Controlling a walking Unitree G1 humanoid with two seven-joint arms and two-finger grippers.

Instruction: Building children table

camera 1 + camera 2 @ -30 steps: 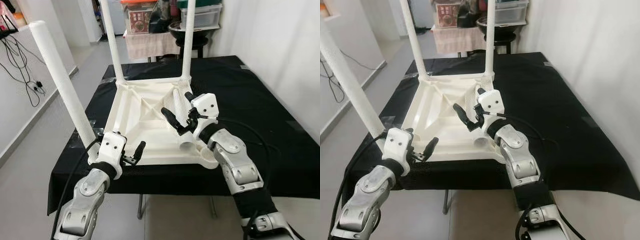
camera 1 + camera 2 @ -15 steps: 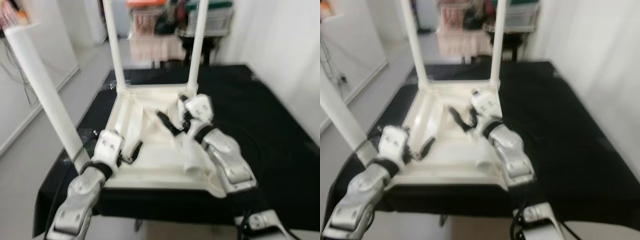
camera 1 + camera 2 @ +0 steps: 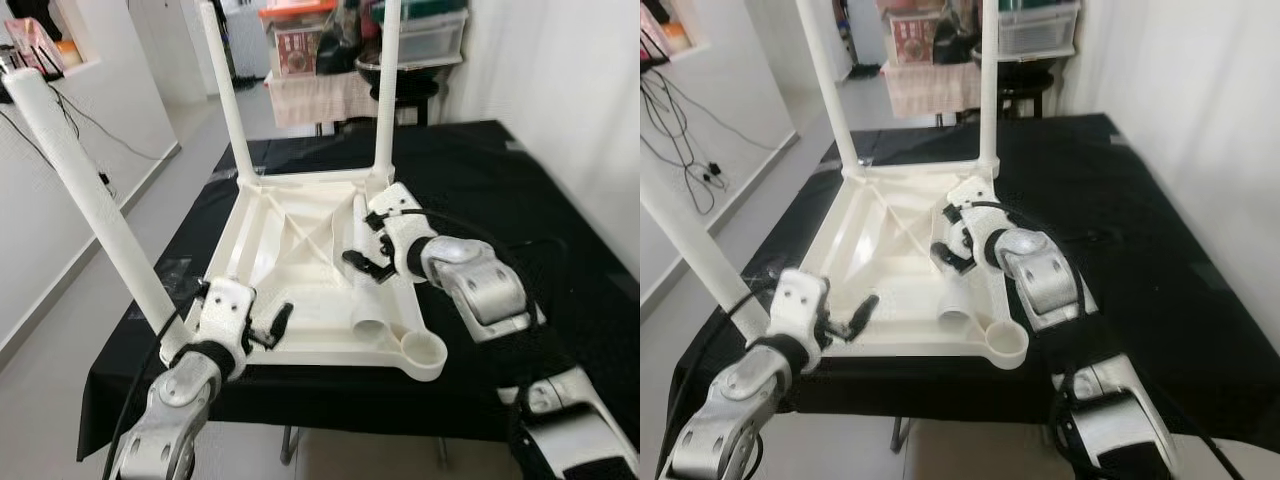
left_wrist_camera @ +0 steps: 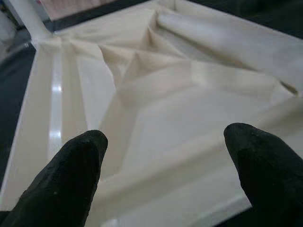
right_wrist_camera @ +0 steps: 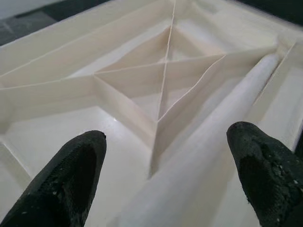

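tabletop: I see the white plastic children's tabletop (image 3: 300, 270) lying upside down, ribbed underside up, on the black-covered table (image 3: 500, 190). It sits toward the table's near-left part, its near edge close to the table's near edge.
fitted legs: three white legs stand up from its corners. Far-left leg (image 3: 228, 95), far-right leg (image 3: 385, 90), near-left leg (image 3: 95, 200).
loose leg: a fourth white leg (image 3: 365, 275) lies inside the tray along the right side, open end toward the near edge, just beside the near-right corner.
empty socket: round socket (image 3: 423, 350) at the near-right corner has no leg in it.
right gripper: I have the right gripper (image 3: 368, 243) over the right side of the tabletop, above the lying leg near its far end. Fingers spread wide apart, nothing held. In the right wrist view the black fingertips (image 5: 61, 179) frame the X-shaped ribs (image 5: 165, 80) and the lying leg (image 5: 208, 156) running between them.
left gripper: left gripper (image 3: 272, 325) sits at the near edge of the tabletop, close to the near-left leg. In the left wrist view the fingers (image 4: 61, 175) are wide apart with only the tabletop's underside between them; not gripping anything.
background: storage boxes (image 3: 420, 25) and a cloth-covered stand (image 3: 315, 95) beyond the table's far edge; black cables (image 3: 80, 110) on the white wall at left.
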